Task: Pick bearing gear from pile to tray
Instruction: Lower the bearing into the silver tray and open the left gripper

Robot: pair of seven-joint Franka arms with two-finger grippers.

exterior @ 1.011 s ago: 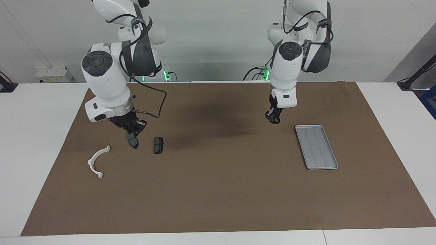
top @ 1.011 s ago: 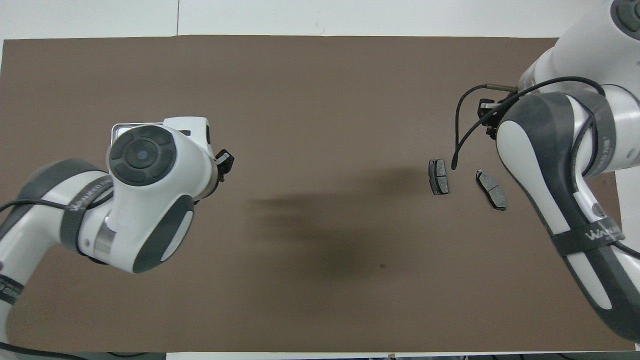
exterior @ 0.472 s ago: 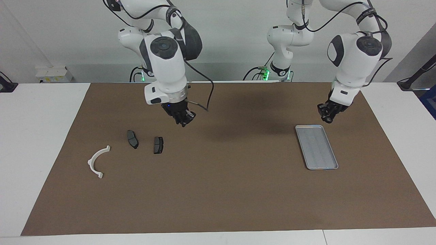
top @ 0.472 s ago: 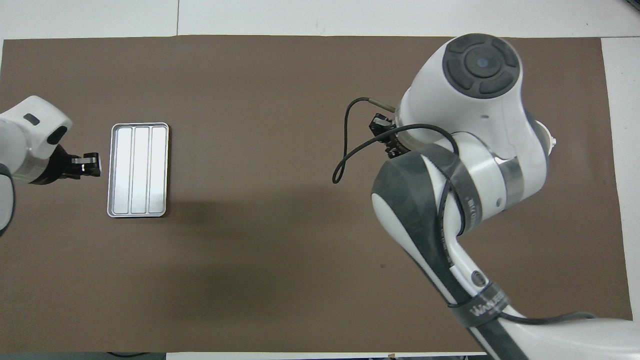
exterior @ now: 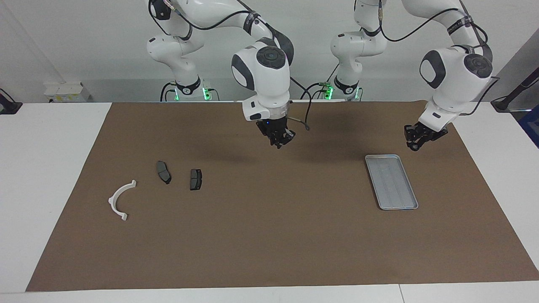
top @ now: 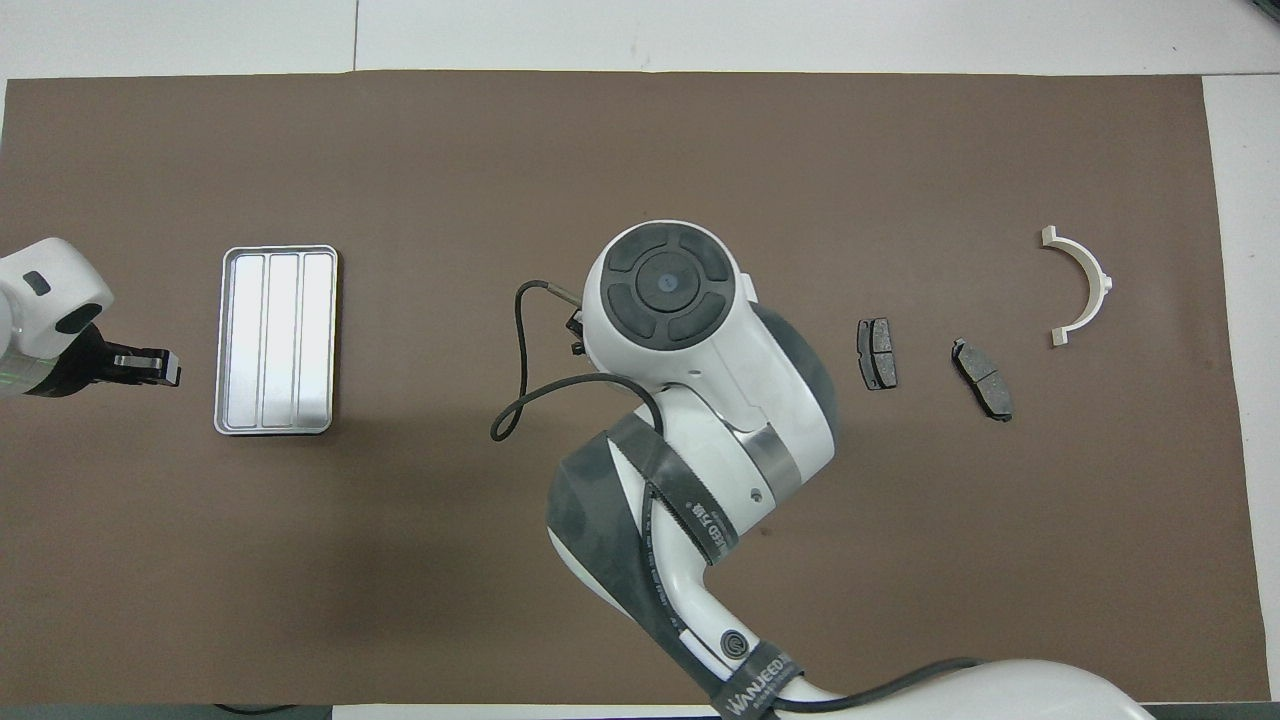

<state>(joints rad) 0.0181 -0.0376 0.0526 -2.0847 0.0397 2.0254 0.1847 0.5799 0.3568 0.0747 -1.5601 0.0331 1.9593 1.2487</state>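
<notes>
Brown matting (exterior: 269, 235) covers the table, and the right gripper (exterior: 281, 142) hangs up in the air over its bare middle, fingertips partly open; whether a small bearing gear sits between them I cannot tell. The left gripper (exterior: 414, 142) waits above the mat beside the shallow silver-grey metal tray (exterior: 391, 181), and I cannot tell how its fingers stand. The loose pile lies toward the right arm's end: white curved plastic arc (exterior: 121, 199) and two dark grey brake pads (exterior: 163, 171) (exterior: 196, 179). The tray looks empty.

To do this carry well, I'd keep the pinch firm, travel level, come low over the tray's ribbed floor and only then let go, so a round piece doesn't roll out.

Half a second back the right gripper was closer to the pads; it has swung toward the tray. The left gripper has barely shifted.
</notes>
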